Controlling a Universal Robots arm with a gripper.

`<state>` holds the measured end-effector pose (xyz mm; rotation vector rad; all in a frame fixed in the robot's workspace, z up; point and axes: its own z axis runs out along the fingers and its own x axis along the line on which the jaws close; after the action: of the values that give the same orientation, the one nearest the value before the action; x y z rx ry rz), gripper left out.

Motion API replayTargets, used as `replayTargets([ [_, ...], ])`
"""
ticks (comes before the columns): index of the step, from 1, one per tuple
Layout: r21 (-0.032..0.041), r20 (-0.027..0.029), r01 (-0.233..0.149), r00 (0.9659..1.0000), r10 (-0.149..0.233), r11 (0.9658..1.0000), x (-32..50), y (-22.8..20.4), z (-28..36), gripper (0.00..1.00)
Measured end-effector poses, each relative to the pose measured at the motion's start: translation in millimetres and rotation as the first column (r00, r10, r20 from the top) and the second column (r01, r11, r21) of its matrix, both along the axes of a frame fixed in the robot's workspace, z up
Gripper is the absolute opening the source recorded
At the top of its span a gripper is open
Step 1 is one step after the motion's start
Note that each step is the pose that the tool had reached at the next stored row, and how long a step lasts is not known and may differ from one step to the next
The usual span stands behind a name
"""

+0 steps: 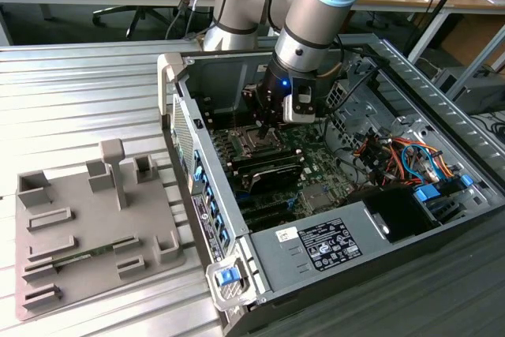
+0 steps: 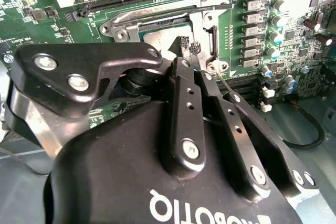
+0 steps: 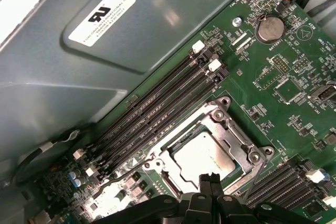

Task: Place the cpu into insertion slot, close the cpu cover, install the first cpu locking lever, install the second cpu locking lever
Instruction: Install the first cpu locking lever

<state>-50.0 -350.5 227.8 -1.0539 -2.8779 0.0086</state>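
- CPU lies flat in the insertion slot on the green motherboard, its dull silver top facing up.
- In the first wrist view the CPU cover is down, and its silver frame surrounds the chip on all sides.
- The gripper hangs just above the socket, at the chip's edge. Its two black fingertips are pressed together with no visible gap. Whether they pinch anything thin I cannot tell.
- A thin silver wire lever runs beside the fingers in the second wrist view.
- Long black memory slots lie next to the socket.
- In the exterior view the arm reaches down into an open computer case on the ridged metal tabletop. A grey fixture tray lies to the exterior view's left of the case.
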Motion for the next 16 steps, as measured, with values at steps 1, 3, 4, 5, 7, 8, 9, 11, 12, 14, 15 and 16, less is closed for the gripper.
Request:
replayTargets([
  [1,0.0000,0.0000,-0.004,1.0000,0.004,1.0000,0.0,0.0,0.0,0.11],
  [3,-0.0001,0.0000,-0.010,1.0000,0.010,1.0000,0.0,0.0,0.0,0.11],
  [4,0.0000,0.0000,-0.013,0.9999,0.013,0.9999,0.0,0.0,0.0,0.11],
  [5,0.0000,0.0000,-0.016,0.9999,0.016,0.9999,0.0,0.0,0.0,0.11],
  [7,0.0000,0.0000,-0.027,0.9996,0.027,0.9996,0.0,0.0,0.0,0.11],
  [8,0.0000,0.0000,-0.029,0.9996,0.029,0.9996,0.0,0.0,0.0,0.11],
  [9,0.0000,0.0000,-0.032,0.9995,0.032,0.9995,0.0,0.0,0.0,0.11],
  [11,0.0000,0.0000,-0.037,0.9993,0.037,0.9993,0.0,0.0,0.0,0.11],
  [12,0.0000,0.0000,-0.041,0.9992,0.041,0.9992,0.0,0.0,0.0,0.11],
  [14,-0.0001,0.0000,-0.046,0.9989,0.046,0.9989,0.0,0.0,0.0,0.11],
  [15,0.0000,0.0000,-0.049,0.9988,0.049,0.9988,0.0,0.0,0.0,0.11],
  [16,0.0000,0.0000,-0.052,0.9986,0.052,0.9986,0.0,0.0,0.0,0.11],
])
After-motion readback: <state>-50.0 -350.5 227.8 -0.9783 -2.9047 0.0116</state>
